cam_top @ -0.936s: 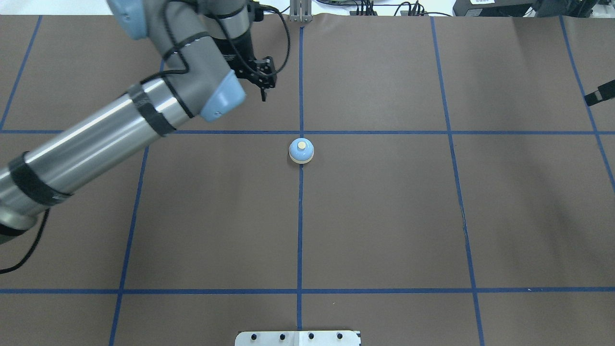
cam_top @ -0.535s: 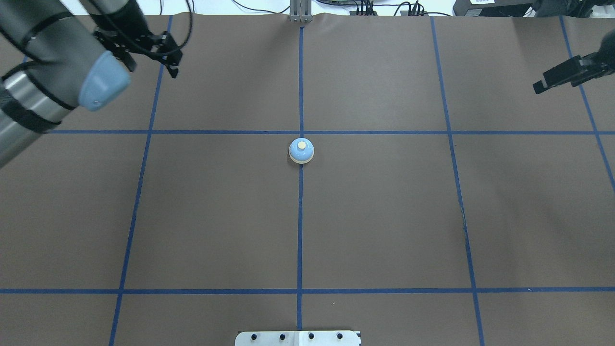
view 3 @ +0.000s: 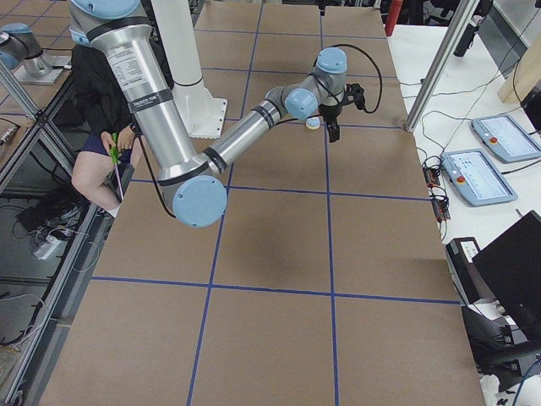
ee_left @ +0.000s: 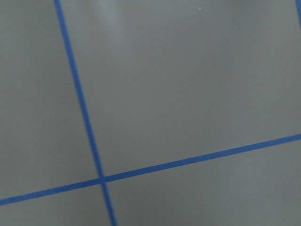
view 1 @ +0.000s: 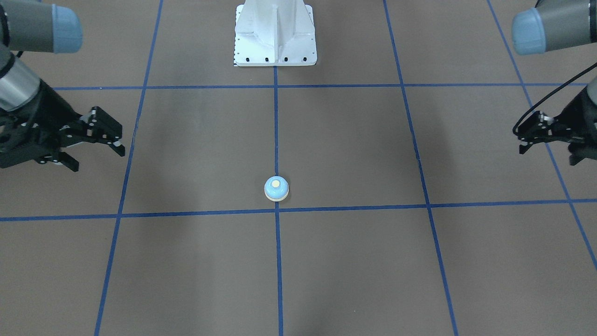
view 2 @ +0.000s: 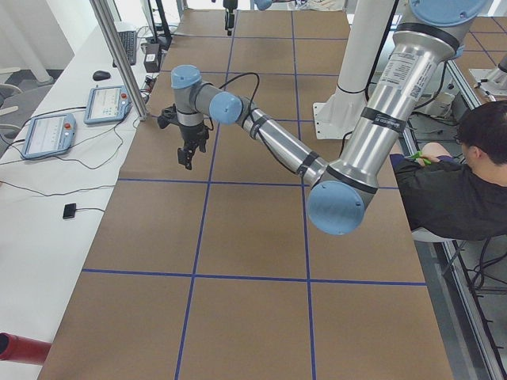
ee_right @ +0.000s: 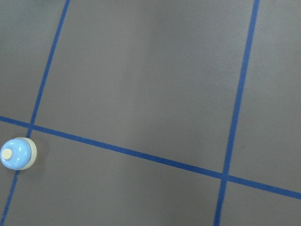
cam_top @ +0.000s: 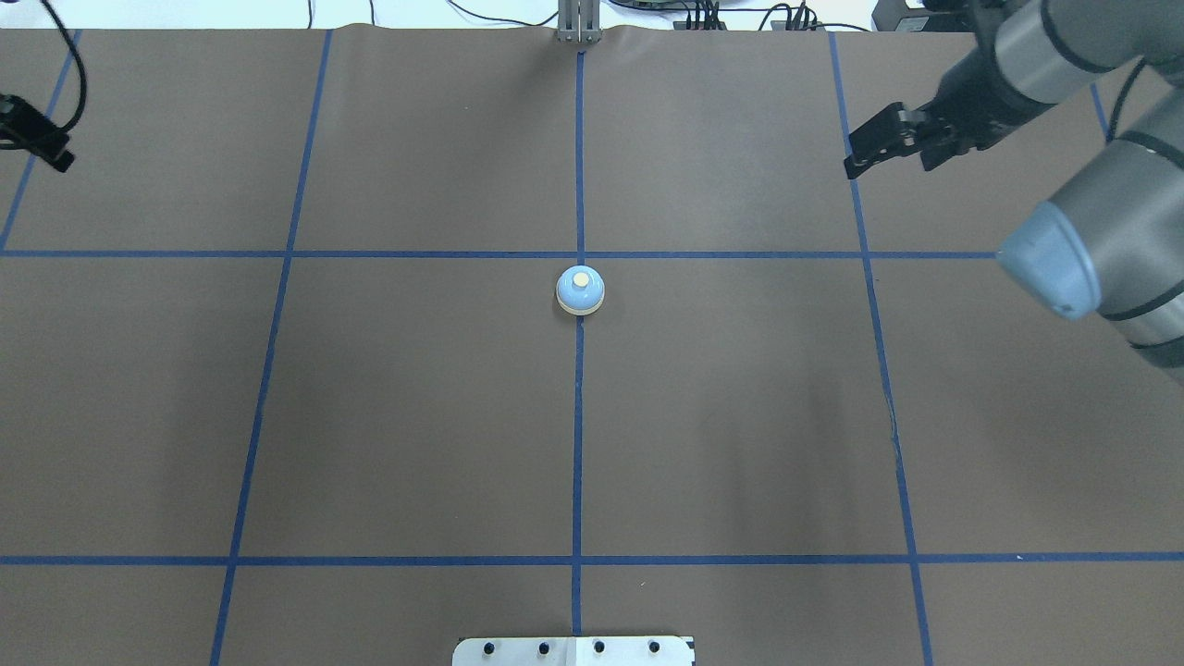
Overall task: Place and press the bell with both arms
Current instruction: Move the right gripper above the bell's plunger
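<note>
The bell [cam_top: 580, 290] stands upright and alone at the table's middle, just below a tape crossing. It also shows in the front view [view 1: 276, 188], the right wrist view [ee_right: 18, 153] and the right side view [view 3: 314, 123]. My left gripper [cam_top: 46, 153] is open and empty at the far left edge, well away from the bell; in the front view [view 1: 546, 156] it is at the right. My right gripper [cam_top: 886, 159] is open and empty above the far right part of the table, right of the bell and beyond it; in the front view [view 1: 98, 159] it is at the left.
Blue tape lines divide the brown table cover into squares. The white bolted pedestal [view 1: 275, 32] stands at the robot's side of the table. A person [view 2: 459, 174] sits beside the table. Tablets [view 2: 107, 103] and cables lie on the far side bench.
The left arm has swung away from the bell to the table's left edge. The right arm has come in from the right edge towards the centre. The bell has not moved.
</note>
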Motion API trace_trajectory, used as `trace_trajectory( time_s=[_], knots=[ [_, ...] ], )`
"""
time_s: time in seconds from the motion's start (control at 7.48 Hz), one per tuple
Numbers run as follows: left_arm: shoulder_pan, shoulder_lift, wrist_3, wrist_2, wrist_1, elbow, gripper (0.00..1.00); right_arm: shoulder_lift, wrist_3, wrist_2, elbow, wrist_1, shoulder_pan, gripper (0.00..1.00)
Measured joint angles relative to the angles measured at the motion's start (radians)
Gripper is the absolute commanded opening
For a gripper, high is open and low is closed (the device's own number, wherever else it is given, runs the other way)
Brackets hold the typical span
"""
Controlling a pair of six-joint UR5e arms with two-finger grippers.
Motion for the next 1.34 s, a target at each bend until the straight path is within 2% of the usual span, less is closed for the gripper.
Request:
trace_trajectory(
  time_s=[0.27,0.67,0.8,0.94,1.07,1.2,1.34],
  knots=[
    [-0.087,0.171,0.034,-0.016,-0.005,-0.056,1.00,0.132,0.078,-0.117,-0.023,-0.095,-0.123,1.00],
    [-0.276,0.355,0.125,-0.127,-0.021,-0.068,1.00,0.333,0.215,-0.236,-0.168,-0.114,-0.260,0.99],
    [-0.335,0.407,0.183,-0.164,-0.032,-0.068,1.00,0.399,0.240,-0.260,-0.241,-0.113,-0.289,0.88],
    [-0.369,0.443,0.212,-0.186,-0.039,-0.070,1.00,0.461,0.257,-0.292,-0.322,-0.111,-0.316,0.61],
    [-0.385,0.464,0.223,-0.197,-0.042,-0.072,1.00,0.503,0.265,-0.326,-0.400,-0.098,-0.340,0.25],
    [-0.391,0.472,0.227,-0.202,-0.043,-0.072,1.00,0.523,0.269,-0.343,-0.463,-0.072,-0.357,0.00],
    [-0.393,0.477,0.229,-0.203,-0.044,-0.072,1.00,0.530,0.271,-0.349,-0.510,-0.049,-0.368,0.00]
  ],
)
